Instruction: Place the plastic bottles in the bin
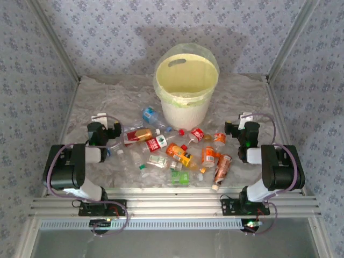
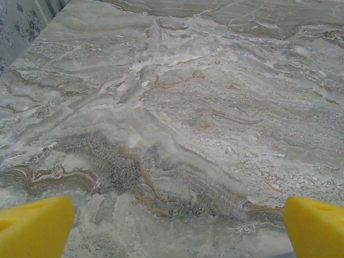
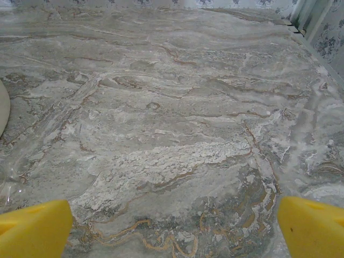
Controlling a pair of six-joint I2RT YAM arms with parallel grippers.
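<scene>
The bin [image 1: 186,86], a cream-white bucket with a pale yellow-green liner, stands upright at the back middle of the table. In front of it lie several plastic bottles: a blue-labelled one [image 1: 149,115], red-labelled ones [image 1: 141,135] [image 1: 157,143], orange ones [image 1: 180,154] [image 1: 210,156], a crushed one [image 1: 222,168] and a green one [image 1: 180,178]. My left gripper [image 1: 103,129] sits left of the pile and my right gripper [image 1: 242,129] right of it. Both are open over bare marble: the left gripper [image 2: 177,228] and the right gripper [image 3: 174,228] each hold nothing between their yellow fingertips [image 2: 32,226] [image 3: 312,226].
The marble-patterned table [image 1: 242,102] is walled by patterned panels with metal posts at the left [image 1: 59,48] and right [image 1: 287,43]. An aluminium rail [image 1: 172,204] runs along the near edge. A cream curved edge [image 3: 2,107] shows at the left border of the right wrist view.
</scene>
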